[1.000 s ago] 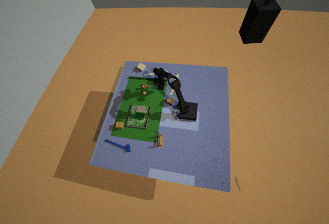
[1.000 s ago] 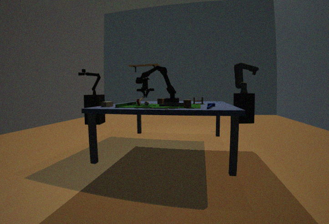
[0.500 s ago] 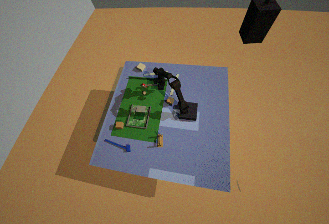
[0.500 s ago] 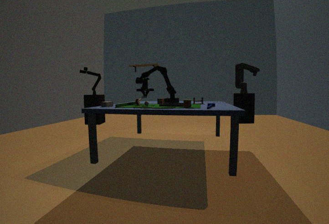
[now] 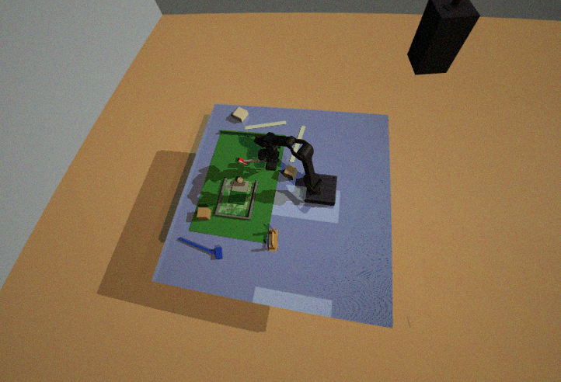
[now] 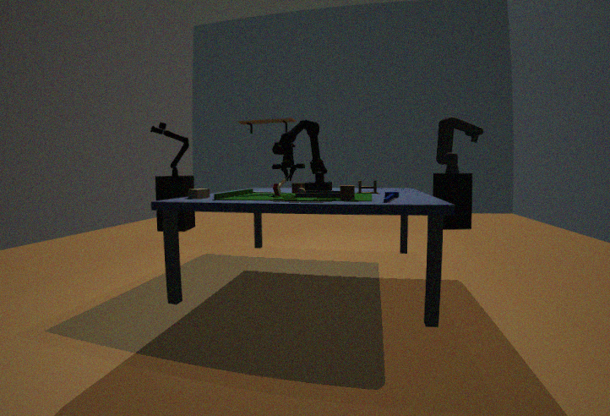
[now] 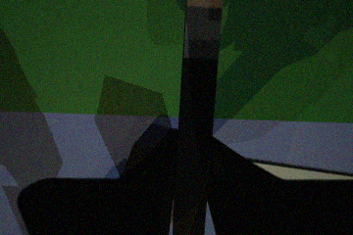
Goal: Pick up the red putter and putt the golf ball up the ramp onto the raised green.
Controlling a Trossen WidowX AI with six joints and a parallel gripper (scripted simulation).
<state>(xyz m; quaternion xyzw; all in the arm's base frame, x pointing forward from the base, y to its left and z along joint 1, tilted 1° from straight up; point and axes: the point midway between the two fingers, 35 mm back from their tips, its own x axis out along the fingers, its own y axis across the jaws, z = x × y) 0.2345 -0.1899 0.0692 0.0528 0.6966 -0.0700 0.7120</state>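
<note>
My gripper [image 5: 270, 158] [image 6: 287, 171] [image 7: 186, 135] is shut on the shaft of the red putter [image 5: 246, 160] [image 7: 198, 64]. It holds the putter low over the green mat [image 5: 226, 228] [image 7: 88, 44], with the red head [image 5: 239, 159] [image 6: 275, 188] pointing away from the arm. The golf ball [image 5: 238, 180] sits at the end of the grey-framed ramp and raised green [image 5: 234, 206] that is nearest the putter. In the wrist view the shaft runs straight up between the dark fingers; the ball is out of that view.
A blue putter [image 5: 201, 247] lies on the blue table top [image 5: 339, 233] in front of the mat. Wooden blocks [image 5: 240, 113] [image 5: 290, 171] [image 5: 203, 213], two cream sticks [image 5: 265, 125] [image 5: 297, 142] and a small wooden rack [image 5: 272, 239] lie around the mat.
</note>
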